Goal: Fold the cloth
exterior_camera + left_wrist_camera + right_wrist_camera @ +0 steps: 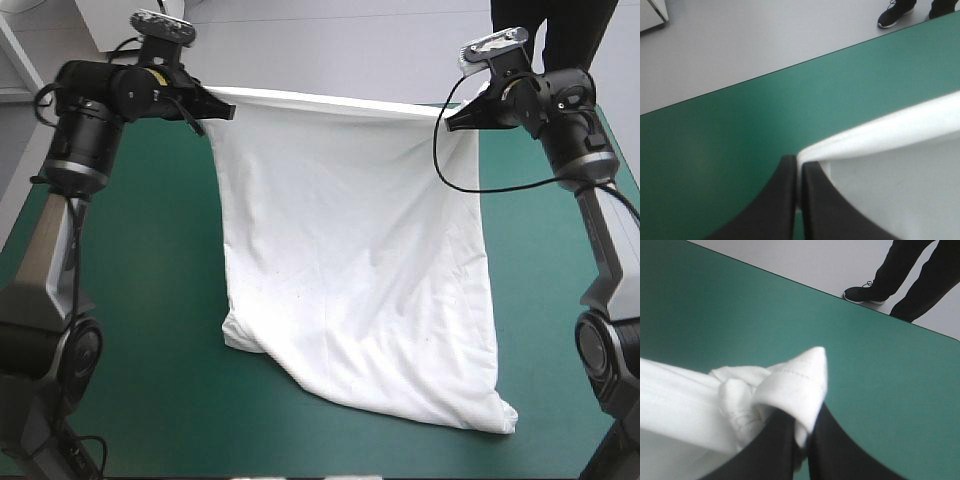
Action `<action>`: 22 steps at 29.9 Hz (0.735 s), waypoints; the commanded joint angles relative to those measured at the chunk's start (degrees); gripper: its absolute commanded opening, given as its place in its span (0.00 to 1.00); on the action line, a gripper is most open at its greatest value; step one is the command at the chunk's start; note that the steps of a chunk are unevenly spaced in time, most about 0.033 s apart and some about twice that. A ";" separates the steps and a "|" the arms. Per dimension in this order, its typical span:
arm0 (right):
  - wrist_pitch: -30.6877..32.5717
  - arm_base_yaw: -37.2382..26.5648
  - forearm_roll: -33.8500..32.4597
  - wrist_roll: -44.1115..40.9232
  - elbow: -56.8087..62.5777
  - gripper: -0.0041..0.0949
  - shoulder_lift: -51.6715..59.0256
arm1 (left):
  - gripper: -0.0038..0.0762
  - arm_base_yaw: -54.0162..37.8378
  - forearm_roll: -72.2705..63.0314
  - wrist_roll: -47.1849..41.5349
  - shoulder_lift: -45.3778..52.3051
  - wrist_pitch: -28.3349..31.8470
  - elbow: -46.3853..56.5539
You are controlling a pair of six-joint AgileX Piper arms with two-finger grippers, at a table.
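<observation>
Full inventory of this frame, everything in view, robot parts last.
T-shirt: 1, white, held up by its two upper corners, top edge stretched between the hands, lower end lying on the table toward the near edge.
table: 1, teal-green cover, under the T-shirt and both arms.
left hand: 1, black fingers, raised over the far left of the table, shut on the T-shirt's left upper corner.
right hand: 1, black fingers, raised over the far right of the table, shut on the bunched right upper corner.
</observation>
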State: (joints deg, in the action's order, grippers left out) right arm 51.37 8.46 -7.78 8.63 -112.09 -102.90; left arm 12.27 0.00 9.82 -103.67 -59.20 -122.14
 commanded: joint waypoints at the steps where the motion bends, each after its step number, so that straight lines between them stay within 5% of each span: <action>1: -6.27 -3.44 -0.65 0.76 -4.49 0.02 -1.21 | 0.04 -1.12 1.54 1.03 -2.37 9.59 -1.41; 11: -8.87 -7.50 10.21 4.38 -10.66 0.02 -13.57 | 0.04 -1.12 -1.00 1.07 -14.02 18.61 -1.41; 15: -4.53 -8.37 16.00 6.20 -10.75 0.03 -17.74 | 0.04 -1.12 -2.40 0.96 -16.54 19.04 -1.52; 22: 2.83 -9.89 20.48 7.93 -10.75 0.21 -22.01 | 0.06 -2.51 -7.93 1.96 -19.41 15.50 -1.52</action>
State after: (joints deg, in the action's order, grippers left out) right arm 54.53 0.25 12.19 15.47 -120.67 -128.10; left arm 11.10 -5.78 11.25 -126.32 -45.41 -122.01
